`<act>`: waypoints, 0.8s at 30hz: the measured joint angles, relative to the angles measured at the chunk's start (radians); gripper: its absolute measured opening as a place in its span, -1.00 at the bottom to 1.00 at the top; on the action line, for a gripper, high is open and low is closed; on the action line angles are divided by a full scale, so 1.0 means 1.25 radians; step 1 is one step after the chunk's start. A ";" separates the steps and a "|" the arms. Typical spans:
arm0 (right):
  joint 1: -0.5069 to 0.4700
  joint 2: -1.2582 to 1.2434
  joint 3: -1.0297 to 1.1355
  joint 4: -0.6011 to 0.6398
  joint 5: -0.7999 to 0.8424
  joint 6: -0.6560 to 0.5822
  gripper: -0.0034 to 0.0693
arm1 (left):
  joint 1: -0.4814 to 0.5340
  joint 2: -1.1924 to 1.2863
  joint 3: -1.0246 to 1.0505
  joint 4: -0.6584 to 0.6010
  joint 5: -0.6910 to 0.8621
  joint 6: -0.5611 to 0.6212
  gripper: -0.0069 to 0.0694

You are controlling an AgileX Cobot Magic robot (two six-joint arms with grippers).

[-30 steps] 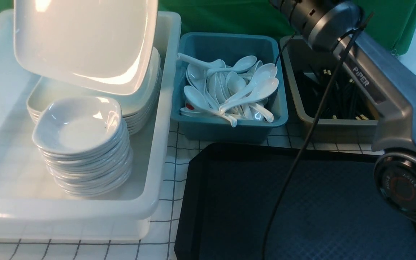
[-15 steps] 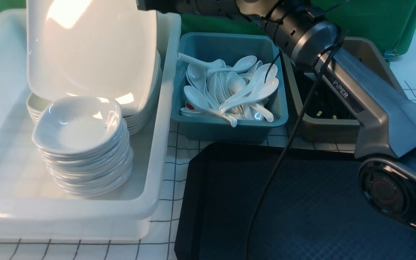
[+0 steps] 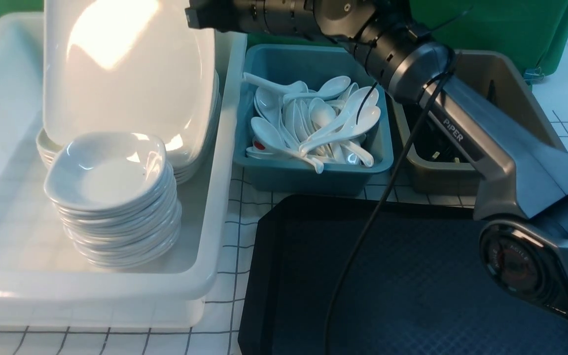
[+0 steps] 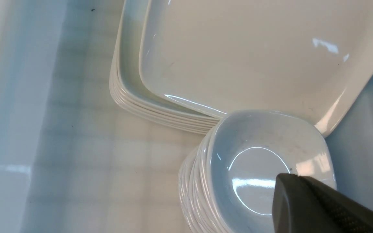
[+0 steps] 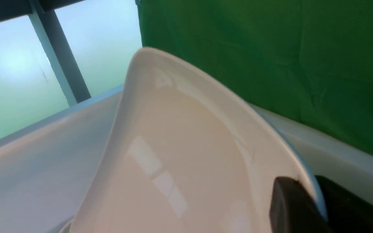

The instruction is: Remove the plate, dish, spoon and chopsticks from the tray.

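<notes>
Plate [image 3: 126, 74], upper left of the front view, now stands steeply on edge over the stack of like plates [image 3: 200, 143] in the white tub [image 3: 225, 162], lowered from higher up a second ago; the right gripper [image 5: 312, 197] clamps its rim. Nothing shows on the visible tray [image 3: 412, 276] at lower right, so release onto the stack is probably the closing step. The left gripper [image 4: 306, 200], above the small dishes [image 4: 257, 168], is shut.

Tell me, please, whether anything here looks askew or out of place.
The plate stands almost upright over the stacked plates in the white tub, its rim between the right gripper's fingers, rather than lying flat.
</notes>
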 joint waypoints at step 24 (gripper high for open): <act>-0.003 -0.043 -0.005 -0.069 0.127 0.033 -0.48 | 0.000 0.000 0.000 0.000 0.003 0.015 -0.82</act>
